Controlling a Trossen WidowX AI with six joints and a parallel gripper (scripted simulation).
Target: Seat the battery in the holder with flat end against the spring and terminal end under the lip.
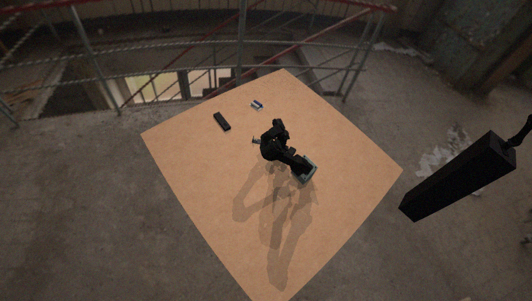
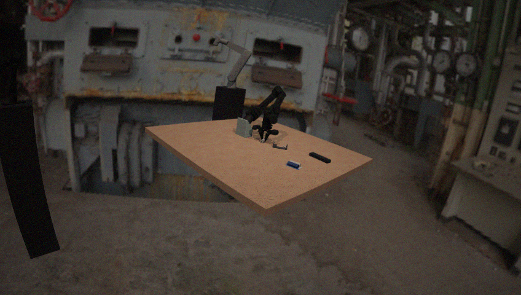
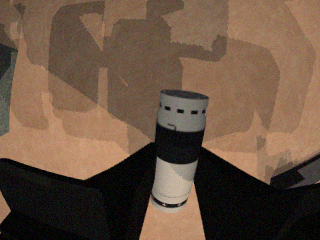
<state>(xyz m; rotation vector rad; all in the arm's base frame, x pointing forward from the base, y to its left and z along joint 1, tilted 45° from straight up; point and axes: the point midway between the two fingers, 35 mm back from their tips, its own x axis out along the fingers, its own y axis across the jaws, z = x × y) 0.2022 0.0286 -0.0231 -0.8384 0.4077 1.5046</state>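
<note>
Tan board (image 1: 224, 194) under jaws — gripper (image 3: 175, 183) clamped on battery (image 3: 179, 150), holder (image 3: 298, 175) just beside right finger, bare board ahead.

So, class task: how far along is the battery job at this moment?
Done: the gripper has shut on the battery on the table. In hand: a grip low on the battery, not yet lifted. Left: carry it to the holder, which stands apart with nothing in it, seat it flat, let go.
</note>
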